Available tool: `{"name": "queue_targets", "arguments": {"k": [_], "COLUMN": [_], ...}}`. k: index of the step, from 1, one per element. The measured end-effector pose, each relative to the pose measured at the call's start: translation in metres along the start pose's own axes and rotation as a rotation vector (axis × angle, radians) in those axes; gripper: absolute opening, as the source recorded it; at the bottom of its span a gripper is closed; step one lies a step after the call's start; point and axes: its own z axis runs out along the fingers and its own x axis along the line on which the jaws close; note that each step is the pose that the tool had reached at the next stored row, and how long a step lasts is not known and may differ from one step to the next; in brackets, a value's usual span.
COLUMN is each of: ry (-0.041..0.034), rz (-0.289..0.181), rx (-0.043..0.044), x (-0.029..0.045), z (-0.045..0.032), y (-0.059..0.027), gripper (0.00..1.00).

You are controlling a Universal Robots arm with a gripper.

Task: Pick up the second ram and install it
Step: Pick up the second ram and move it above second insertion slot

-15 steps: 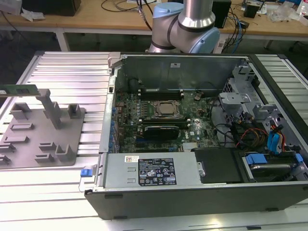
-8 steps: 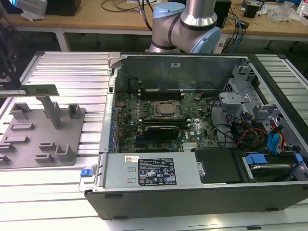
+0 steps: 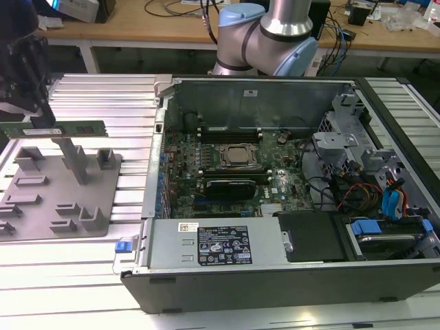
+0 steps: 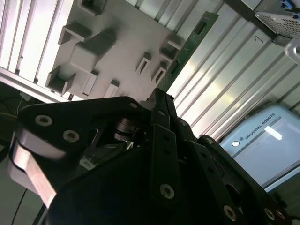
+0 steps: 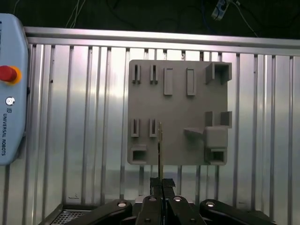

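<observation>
Tool clamped on the second ram, held well above grey holder on counter, exterior view's left, well apart from PC case: pick-up step; install needs alignment w/ memory slot.

My counter reads as ribbed bare metal, bright and glaring where the light hits it, and the tray on it looks like smooth, matt grey plastic. The ram is a green board with a faint sheen, and the end effector is matt black with small shiny screw heads. The case walls look like dull grey sheet metal, and the arm has glossy pale-blue caps on satin metal.
</observation>
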Motion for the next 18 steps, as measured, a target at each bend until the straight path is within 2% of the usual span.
{"name": "queue_targets", "arguments": {"k": [4,10,13,18], "ry": [0.0000,0.0000,0.0000,0.0000], "rz": [0.000,0.000,0.000,0.000], "rx": [0.0001,0.0000,0.0000,0.0001], "x": [0.0007,0.0011,0.0013,0.0013], "z": [-0.0007,-0.0014,-0.0016,-0.0016], "y": [-0.0158,-0.0275,-0.0316,-0.0325], "gripper": [0.09,0.09,0.09,0.09]}}
